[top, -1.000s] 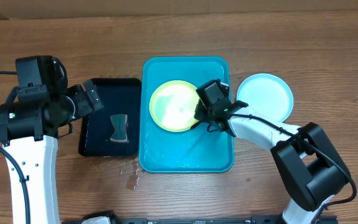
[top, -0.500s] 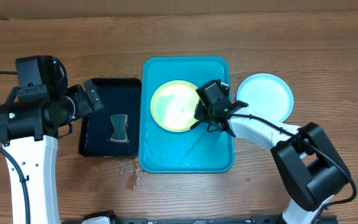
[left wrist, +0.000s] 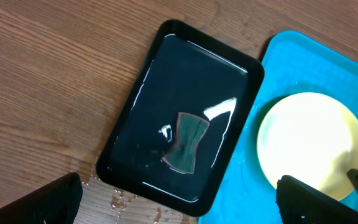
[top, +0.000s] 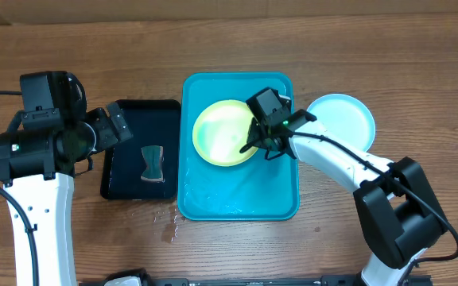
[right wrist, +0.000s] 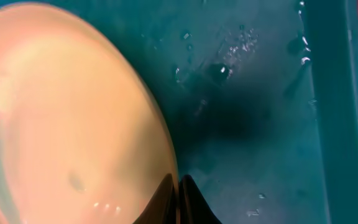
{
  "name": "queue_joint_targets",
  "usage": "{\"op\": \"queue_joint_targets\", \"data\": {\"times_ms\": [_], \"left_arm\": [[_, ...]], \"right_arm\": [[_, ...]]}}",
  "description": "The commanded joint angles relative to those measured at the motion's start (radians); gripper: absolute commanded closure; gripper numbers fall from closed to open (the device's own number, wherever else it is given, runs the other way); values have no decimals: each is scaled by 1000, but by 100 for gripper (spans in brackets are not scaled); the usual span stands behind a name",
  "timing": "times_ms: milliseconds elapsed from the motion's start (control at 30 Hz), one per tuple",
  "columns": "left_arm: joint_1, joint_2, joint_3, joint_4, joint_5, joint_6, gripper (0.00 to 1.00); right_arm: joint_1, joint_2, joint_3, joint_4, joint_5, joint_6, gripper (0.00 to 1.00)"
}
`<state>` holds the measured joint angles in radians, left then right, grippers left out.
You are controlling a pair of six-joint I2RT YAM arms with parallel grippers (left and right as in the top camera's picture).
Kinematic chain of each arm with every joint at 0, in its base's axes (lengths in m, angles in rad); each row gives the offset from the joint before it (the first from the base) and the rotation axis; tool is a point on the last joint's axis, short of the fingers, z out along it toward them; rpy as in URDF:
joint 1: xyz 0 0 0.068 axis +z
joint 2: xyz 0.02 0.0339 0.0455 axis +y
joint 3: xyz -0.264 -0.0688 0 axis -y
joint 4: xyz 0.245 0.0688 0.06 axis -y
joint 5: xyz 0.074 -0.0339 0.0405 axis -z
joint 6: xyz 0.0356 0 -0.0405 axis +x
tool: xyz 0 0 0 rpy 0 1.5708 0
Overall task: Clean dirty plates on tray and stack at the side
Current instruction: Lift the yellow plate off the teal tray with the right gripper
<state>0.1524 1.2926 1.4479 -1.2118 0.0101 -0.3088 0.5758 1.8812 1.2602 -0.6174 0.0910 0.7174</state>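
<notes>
Plate (right wrist: 61,112) rim pinched in right gripper (right wrist: 178,193); overhead obscures it.

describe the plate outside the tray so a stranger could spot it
Find the big turquoise tray mid-table. Beside it, on the robot's right, the blue plate lies on the wooden table. Its light blue colour sets it apart: the pale yellow plate sits inside the tray.

Bright, even light falls from above, and the overhead view is sharp. White glare streaks the wet black tray (left wrist: 185,81). The right wrist view is dim and soft: the plate (right wrist: 67,124) is washed out, with a dark shadow on the tray (right wrist: 260,162).
</notes>
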Motion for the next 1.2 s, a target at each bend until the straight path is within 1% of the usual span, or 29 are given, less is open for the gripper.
{"op": "queue_joint_targets", "data": {"times_ms": [0, 200, 300, 400, 767, 933, 1167], "left_arm": [[5, 3, 13, 0, -14, -10, 0], [5, 3, 13, 0, -14, -10, 0], [5, 3, 13, 0, -14, -10, 0], [5, 3, 13, 0, -14, -10, 0], [5, 3, 13, 0, -14, -10, 0], [5, 3, 13, 0, -14, -10, 0], [5, 3, 13, 0, -14, -10, 0]], "right_arm": [[-5, 4, 100, -42, 13, -19, 96], [-2, 4, 248, -175, 10, -18, 96], [8, 4, 304, -201, -19, -18, 96], [24, 4, 345, -193, -51, -11, 96], [134, 4, 349, -42, -56, -6, 96], [202, 4, 349, -7, 42, -6, 96], [285, 9, 349, -4, 235, -13, 96]]}}
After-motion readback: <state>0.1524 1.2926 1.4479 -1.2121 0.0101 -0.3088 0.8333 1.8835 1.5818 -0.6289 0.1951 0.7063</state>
